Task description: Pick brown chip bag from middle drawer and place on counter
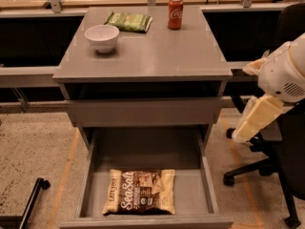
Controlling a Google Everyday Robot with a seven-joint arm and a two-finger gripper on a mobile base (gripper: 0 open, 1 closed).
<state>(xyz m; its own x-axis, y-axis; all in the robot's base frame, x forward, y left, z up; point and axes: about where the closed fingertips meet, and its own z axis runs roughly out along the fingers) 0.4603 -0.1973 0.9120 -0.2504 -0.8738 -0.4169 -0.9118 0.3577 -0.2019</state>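
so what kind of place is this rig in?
Probably an office or lab workspace: a grey drawer cabinet, a black wheeled office chair, and orange tape lines on a speckled floor. The claw hangs right of the cabinet, by the chair.
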